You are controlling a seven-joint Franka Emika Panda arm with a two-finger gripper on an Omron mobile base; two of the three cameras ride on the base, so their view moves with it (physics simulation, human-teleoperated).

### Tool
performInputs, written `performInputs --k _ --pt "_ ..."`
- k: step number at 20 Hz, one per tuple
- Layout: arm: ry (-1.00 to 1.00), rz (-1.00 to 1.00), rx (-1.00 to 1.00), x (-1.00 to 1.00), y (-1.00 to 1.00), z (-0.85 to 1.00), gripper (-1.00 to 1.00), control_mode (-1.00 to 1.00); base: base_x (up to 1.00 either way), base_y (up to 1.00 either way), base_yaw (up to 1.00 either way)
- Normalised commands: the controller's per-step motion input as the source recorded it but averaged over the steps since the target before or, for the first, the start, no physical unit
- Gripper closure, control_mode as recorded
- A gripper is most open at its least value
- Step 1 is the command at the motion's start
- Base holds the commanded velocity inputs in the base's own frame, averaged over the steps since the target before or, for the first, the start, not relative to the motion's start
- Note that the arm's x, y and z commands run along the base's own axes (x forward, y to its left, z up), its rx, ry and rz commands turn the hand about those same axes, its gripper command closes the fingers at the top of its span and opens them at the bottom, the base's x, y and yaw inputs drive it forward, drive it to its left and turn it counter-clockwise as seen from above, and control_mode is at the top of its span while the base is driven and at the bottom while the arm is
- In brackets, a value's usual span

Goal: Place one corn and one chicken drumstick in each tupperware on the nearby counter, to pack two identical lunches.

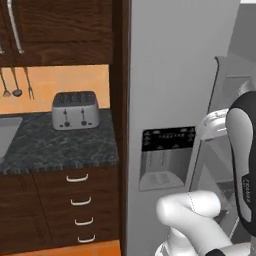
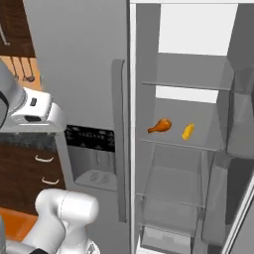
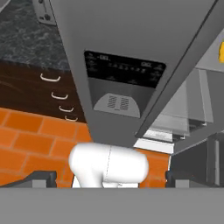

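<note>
claw (image 3: 111,177) tips sit wide apart at the bottom of the hand view, spread and holding nothing, aimed down along the fridge door (image 3: 131,65) toward the orange floor (image 3: 30,140). judging by that, the arm is between grasps, carried high so it can swing into the fridge.

the right base view shows the fridge's right side open: a drumstick (image 2: 159,126) and a corn (image 2: 187,131) lie near each other on the middle shelf (image 2: 198,145), toward its front edge, apart from one another. the hand view catches just a yellow sliver of that corn at its right edge.

the left base view shows the counter (image 1: 55,147) with a toaster (image 1: 75,110) near its back right corner. i cannot pick out a tupperware with any certainty, so packing looks unfinished.
</note>
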Motion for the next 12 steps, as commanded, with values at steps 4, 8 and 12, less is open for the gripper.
performInputs --k 4,8,12 --pt "0.00 0.00 0.00 0.00 0.00 0.00 -1.00 1.00 0.54 -0.56 0.00" --pt "0.00 0.00 0.00 0.00 0.00 0.00 -1.00 1.00 0.25 -0.59 0.00" --pt "0.00 0.00 0.00 0.00 0.00 0.00 -1.00 1.00 0.00 -0.65 0.00"
